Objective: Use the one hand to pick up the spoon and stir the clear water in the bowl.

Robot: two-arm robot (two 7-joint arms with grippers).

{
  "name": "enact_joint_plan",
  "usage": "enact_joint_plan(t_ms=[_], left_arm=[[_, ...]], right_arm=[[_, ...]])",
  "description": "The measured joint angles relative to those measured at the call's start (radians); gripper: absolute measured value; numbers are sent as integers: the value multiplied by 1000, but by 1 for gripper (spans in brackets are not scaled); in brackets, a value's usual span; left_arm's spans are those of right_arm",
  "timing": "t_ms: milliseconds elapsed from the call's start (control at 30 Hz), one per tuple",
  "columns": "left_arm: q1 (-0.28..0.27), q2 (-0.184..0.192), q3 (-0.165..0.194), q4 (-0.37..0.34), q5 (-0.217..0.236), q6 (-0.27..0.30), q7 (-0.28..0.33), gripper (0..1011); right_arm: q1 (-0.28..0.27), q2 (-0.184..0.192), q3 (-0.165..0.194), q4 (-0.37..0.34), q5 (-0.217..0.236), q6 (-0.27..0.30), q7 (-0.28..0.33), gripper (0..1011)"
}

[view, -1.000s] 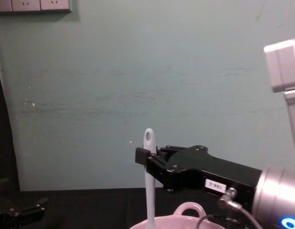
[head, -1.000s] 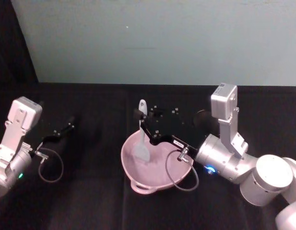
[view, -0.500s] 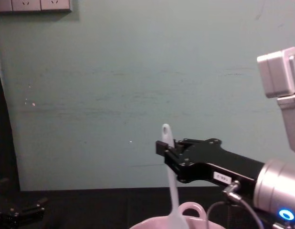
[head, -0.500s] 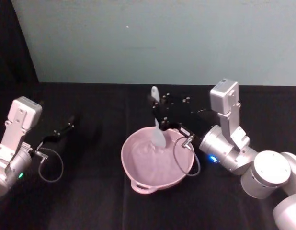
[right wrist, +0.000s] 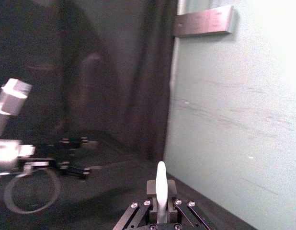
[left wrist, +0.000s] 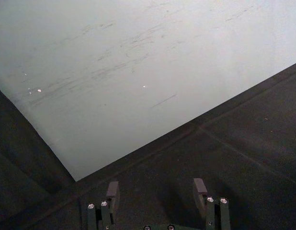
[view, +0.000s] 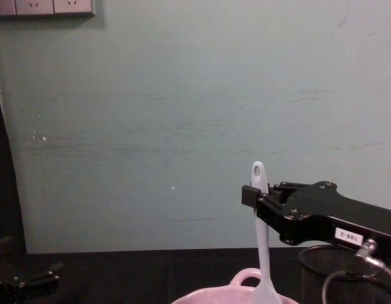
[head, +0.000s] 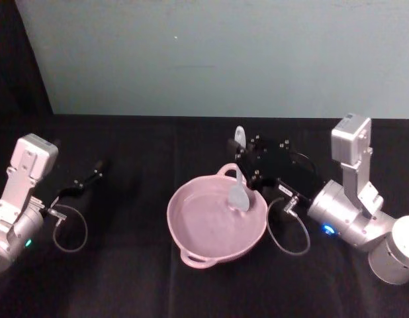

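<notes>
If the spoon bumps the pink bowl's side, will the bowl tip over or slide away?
Probably it won't tip: the bowl is wide and low, sitting flat on the table. It might slide a little, since it looks like light plastic. The spoon is thin, so it would likely bend first.

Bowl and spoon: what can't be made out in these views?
1. Head view: the water cannot be told from the pink inside of the bowl.
2. Chest view: the bottom edge cuts off the bowl below its rim and the head of the spoon.
3. Right wrist view: the right gripper, jaws shut on the spoon, hides all but its handle tip.
4. Head view: the left gripper, idle at left, blends into the black table.
</notes>
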Motion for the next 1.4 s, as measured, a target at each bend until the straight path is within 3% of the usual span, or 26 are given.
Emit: enact_joint_plan(t_ms=[233,567,667,1000,1200,1400], left_arm=[[0,0,0,0,0,0,0,1005],[0,0,0,0,0,0,0,1005],[0,0,0,0,0,0,0,1005],[0,0,0,0,0,0,0,1005],[0,0,0,0,0,0,0,1005],[0,0,0,0,0,0,0,1005]], right_arm=[[-15,26,-30,-26,71,-4,93,116],[19,-27,-93,42,99,-45,127,116],[38,-47,-102,68,90,-61,112,116],[91,-105,-92,178,-28,-129,-6,116],[85,-100,-62,175,-59,-134,-39,116],[50,-68,-29,117,-59,-111,-42,116]])
